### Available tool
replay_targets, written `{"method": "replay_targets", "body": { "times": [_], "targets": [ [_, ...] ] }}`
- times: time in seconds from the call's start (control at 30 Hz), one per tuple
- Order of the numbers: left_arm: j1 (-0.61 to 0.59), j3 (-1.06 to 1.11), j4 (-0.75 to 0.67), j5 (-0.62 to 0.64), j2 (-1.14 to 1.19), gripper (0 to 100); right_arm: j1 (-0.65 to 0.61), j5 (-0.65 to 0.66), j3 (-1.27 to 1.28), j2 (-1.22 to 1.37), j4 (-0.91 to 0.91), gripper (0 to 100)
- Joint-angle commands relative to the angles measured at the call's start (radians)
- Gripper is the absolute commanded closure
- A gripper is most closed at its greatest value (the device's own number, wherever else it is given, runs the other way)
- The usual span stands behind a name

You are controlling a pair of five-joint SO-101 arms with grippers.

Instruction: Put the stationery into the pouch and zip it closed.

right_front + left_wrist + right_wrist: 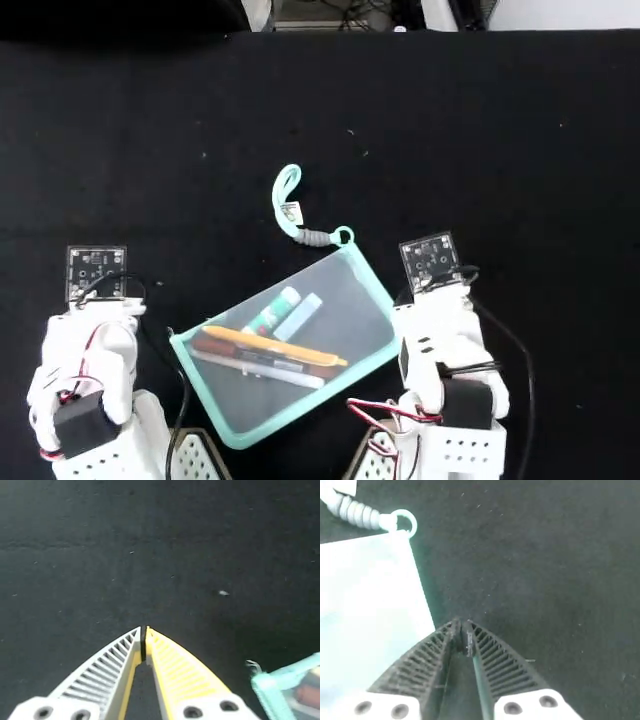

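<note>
Though its tag (291, 211) is unreadable, the pouch (352, 318) holds stationery (268, 346).

We see a white plastic left arm (85, 385) and right arm (445, 370) trailing black and red cables (372, 410).
Each bears a black square camera board (96, 272); our left gripper (144, 630) has white and yellow ribbed fingers (175, 665), our right gripper (461, 625) dark ones.

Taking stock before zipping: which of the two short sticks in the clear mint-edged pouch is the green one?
The green and white stick, beside the pale blue stick on its side away from the mint ring.
</note>
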Motion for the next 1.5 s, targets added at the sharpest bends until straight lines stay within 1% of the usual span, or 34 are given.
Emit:
{"method": "replay_targets", "body": {
  "times": [0.0,0.07,0.13,0.23,0.3,0.37,0.5,0.63,0.73,0.8,1.47],
  "targets": [
    [0.101,0.021,-0.044,0.106,0.002,97,-0.021,-0.014,0.018,-0.056,-0.020,98.4],
    [0.171,0.061,-0.064,0.167,0.002,96,-0.028,-0.046,0.018,-0.071,0.006,98.4],
    [0.216,0.116,-0.095,0.210,0.002,94,-0.028,-0.084,0.019,-0.071,0.037,98.4],
    [0.223,0.200,-0.146,0.296,0.002,90,-0.034,-0.120,0.039,-0.070,0.092,98.4],
    [0.223,0.237,-0.130,0.347,0.002,89,-0.034,-0.120,0.065,-0.070,0.115,98.4],
    [0.219,0.269,-0.086,0.365,0.002,90,-0.031,-0.118,0.107,-0.071,0.106,98.4],
    [0.142,0.321,-0.107,0.370,0.002,94,-0.026,-0.118,0.107,-0.068,0.104,98.5],
    [0.084,0.323,-0.109,0.370,0.002,97,-0.029,-0.130,0.107,-0.067,0.104,98.5],
    [0.104,0.323,-0.109,0.370,0.003,97,-0.035,-0.230,0.108,-0.067,0.106,98.5],
    [0.127,0.323,-0.109,0.370,0.003,97,-0.035,-0.270,0.108,-0.067,0.107,98.5],
    [0.131,0.323,-0.109,0.370,0.003,97,-0.029,-0.276,0.108,-0.067,0.107,98.5]
  ]
}}
